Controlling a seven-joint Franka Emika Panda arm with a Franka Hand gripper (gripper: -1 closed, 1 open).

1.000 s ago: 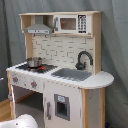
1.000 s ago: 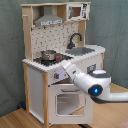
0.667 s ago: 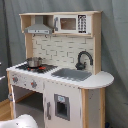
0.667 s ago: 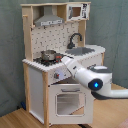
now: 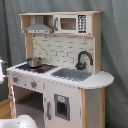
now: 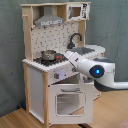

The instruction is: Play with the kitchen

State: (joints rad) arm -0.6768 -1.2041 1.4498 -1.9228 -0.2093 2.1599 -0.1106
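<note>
1. Nearest to me in the second exterior view is the arm (image 6: 95,71), one white arm with a blue light glowing on its wrist. It reaches in from the second exterior view's right and slants up and left towards the toy.
2. The change is at its tip: the gripper (image 6: 68,54) sat lower a second ago, level with the front panel, and has since climbed to the edge of the counter. I cannot tell whether the pincer is wide or narrow, because the wrist hides it. I see nothing held in it.
3. To me the rise looks like a shift of play from the front face up to the cooking surface. That is my guess, and nothing on the toy has moved yet.
4. The kitchen (image 6: 35,85) stands upright on the floor right behind the arm, against a grey curtain (image 5: 112,55).
5. Counting low down, there is one oven door (image 6: 70,100) with a window. I can make out two knobs (image 5: 33,84) on the panel above it.
6. On the counter there is one stovetop (image 5: 42,67) carrying one small metal pot (image 6: 48,55), which sits just beyond the gripper.
7. Beside the stovetop is one grey sink (image 5: 72,74), with one black faucet (image 5: 84,59) curving over its back edge.
8. Farthest and highest are one hood (image 5: 39,27) above the stove and one microwave (image 5: 70,23) on the shelf next to it.
</note>
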